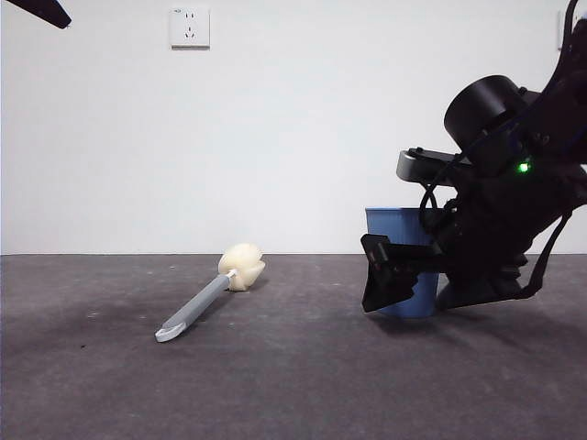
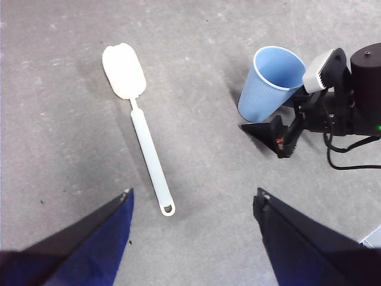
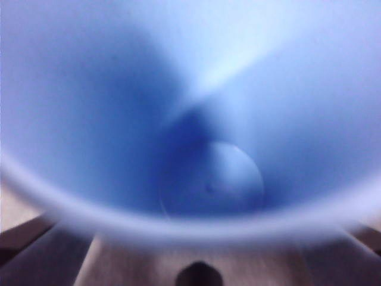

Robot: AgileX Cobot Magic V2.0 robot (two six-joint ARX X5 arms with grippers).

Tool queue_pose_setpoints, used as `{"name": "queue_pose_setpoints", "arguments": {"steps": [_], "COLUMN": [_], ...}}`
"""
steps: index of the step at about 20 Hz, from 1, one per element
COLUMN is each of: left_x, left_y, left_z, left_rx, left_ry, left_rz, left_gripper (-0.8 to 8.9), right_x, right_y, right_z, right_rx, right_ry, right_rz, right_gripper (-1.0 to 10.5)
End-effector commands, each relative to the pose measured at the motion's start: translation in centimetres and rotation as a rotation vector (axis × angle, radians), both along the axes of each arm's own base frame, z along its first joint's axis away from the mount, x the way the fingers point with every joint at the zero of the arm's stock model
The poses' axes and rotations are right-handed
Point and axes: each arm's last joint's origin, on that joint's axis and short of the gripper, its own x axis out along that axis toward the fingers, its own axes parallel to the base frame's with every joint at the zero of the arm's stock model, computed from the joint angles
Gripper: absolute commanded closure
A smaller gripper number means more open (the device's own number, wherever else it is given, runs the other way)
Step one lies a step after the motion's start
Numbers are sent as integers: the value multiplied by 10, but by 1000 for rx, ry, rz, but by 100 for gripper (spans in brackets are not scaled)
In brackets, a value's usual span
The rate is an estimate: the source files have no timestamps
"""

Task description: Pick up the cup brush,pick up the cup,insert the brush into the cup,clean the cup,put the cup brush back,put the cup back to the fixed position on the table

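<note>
So the long slim grey-handled cup brush (image 2: pixel 143 122) with the cream-yellow sponge head is lying flat on the dark grey matte table (image 1: pixel 293 385), nothing touching it. Its hanging-loop end points toward the left gripper (image 2: pixel 193 205), which hovers above it with jaws spread wide and nothing between them.

Well apart from the brush sits the blue ribbed plastic cup (image 1: pixel 396 240), mouth up, bottom on the table. The right gripper (image 1: pixel 408 275) is right at it, one black jaw crossing the front of the cup wall. The right wrist view is basically filled with the blurry blue inside of the cup, so I honestly can't tell whether the jaws have clamped on it or are just sitting around it.

What could go wrong, as I see it: the cup is thin and tapered, so a hard squeeze could buckle it, and a loose one could let it slip or tip when lifted. The brush handle is skinny and lies flat, so the left jaws could scrape the table or roll it away.

No readable writing anywhere. There's a white wall socket (image 1: pixel 190 27) behind, no label I can make out.
</note>
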Motion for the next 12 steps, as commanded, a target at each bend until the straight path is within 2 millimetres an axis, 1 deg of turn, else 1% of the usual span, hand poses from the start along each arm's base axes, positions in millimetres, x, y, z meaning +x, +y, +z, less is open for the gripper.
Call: {"name": "queue_pose_setpoints", "arguments": {"steps": [1, 4, 7, 9, 12], "left_x": [0, 0, 0, -1, -4], "left_y": [0, 0, 0, 0, 0], "left_z": [-2, -2, -3, -4, -6], "left_rx": [11, 11, 9, 17, 2], "left_ry": [-1, -1, 5, 20, 64], "left_rz": [-7, -7, -13, -15, -63], "left_gripper": [470, 470, 470, 470, 471], "right_x": [-10, -25, -47, -69, -109], "right_y": [-5, -11, -19, -25, -34], "right_z": [5, 29, 59, 81, 111], "right_rx": [-1, -1, 9, 15, 41], "right_ry": [62, 111, 154, 181, 260], "right_rz": [-29, -47, -65, -58, 29], "right_gripper": [437, 438, 438, 442, 447]}}
